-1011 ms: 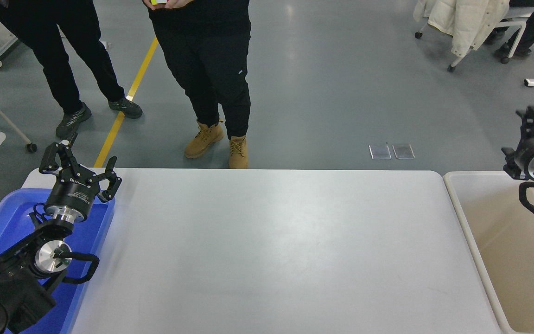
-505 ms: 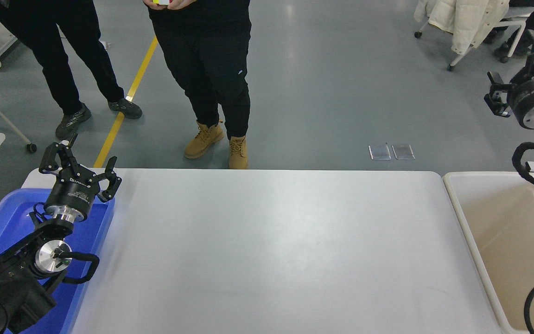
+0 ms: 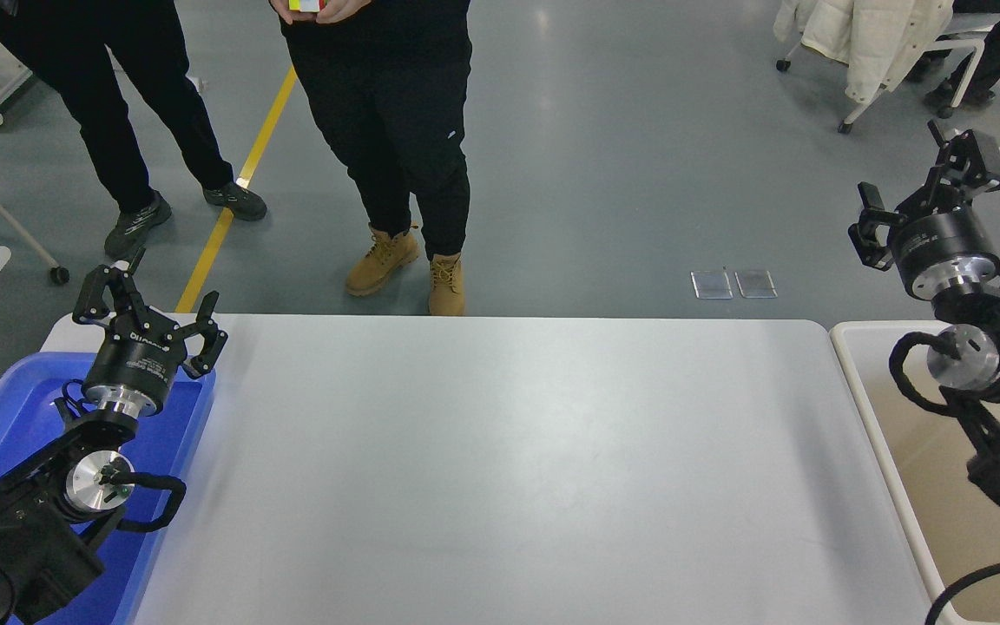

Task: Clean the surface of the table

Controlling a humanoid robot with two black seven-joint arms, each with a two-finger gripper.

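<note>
White table surface (image 3: 500, 469) left of right gripper (image 3: 930, 187); gripper spread, empty.

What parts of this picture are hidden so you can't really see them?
All in the head view:
- The blue tray: the left arm covers much of its floor, and the picture's left edge cuts it off.
- The beige bin: the right arm hides part of its inside, and the right edge crops it.
- The person at the far side: the top edge cuts off everything above the waist.
- The small colourful thing in their hands: mostly cropped, too little to identify.
</note>
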